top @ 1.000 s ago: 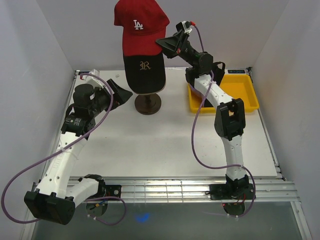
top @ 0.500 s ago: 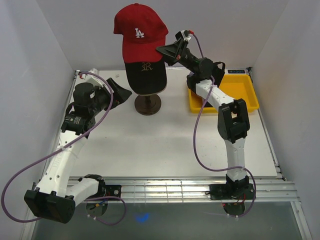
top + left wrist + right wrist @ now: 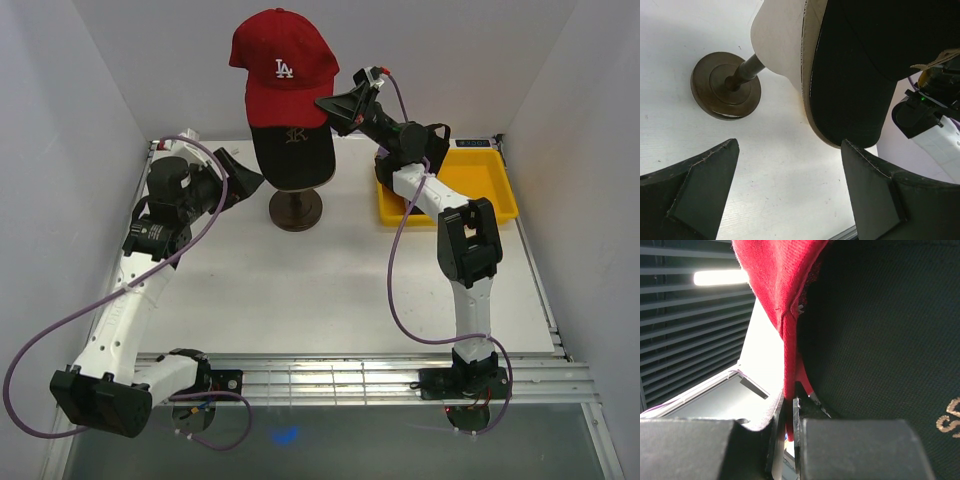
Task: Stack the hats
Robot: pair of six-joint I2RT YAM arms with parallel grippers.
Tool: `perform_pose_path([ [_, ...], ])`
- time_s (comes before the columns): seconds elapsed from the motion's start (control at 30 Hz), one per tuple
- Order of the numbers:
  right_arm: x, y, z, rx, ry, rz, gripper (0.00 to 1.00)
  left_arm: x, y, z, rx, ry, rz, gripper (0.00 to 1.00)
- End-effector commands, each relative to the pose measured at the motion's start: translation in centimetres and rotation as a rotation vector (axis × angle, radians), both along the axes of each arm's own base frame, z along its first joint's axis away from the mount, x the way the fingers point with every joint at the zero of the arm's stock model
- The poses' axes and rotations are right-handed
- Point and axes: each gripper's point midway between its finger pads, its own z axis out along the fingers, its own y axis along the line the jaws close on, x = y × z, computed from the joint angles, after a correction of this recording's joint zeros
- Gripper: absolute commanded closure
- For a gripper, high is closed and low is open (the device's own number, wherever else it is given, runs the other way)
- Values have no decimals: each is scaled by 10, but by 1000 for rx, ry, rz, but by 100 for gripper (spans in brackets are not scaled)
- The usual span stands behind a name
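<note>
At the far edge of the desk (image 3: 300, 290), the right gripper (image 3: 325, 101) pinches the red fabric cap (image 3: 280, 75) by its rim, apparently to seat it over the black gold-lettered cap (image 3: 291, 152), while the left gripper (image 3: 243, 178) stands spread wide alongside.

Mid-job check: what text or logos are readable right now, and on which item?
"LA", white, on the front of the red cap.
"R", ornate gold, on the black cap beneath it.
Right wrist view: gold stitching at the frame edge, cut off, unreadable.
Nothing else legible.
</note>
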Motion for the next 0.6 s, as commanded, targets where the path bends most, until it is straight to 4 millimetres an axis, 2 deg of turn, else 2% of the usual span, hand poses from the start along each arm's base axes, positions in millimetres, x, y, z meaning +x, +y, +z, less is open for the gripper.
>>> perform_pose_path([
  [0.0,-52,-35,37,104,-10,234,92,5,1,22,9,-51,11,7],
  [0.1,-53,-34,41,95,-20,234,92,9,3,32,12,-63,24,7],
  [0.13,-54,-33,43,90,-29,236,92,10,4,41,16,-81,30,7],
  [0.3,-53,-32,45,85,-24,236,92,10,7,61,19,-103,39,13],
  [0.5,-49,-30,45,78,-22,237,92,3,8,101,-58,-164,26,22],
  [0.57,-48,-30,46,77,-22,238,92,13,17,105,-87,-154,38,24],
])
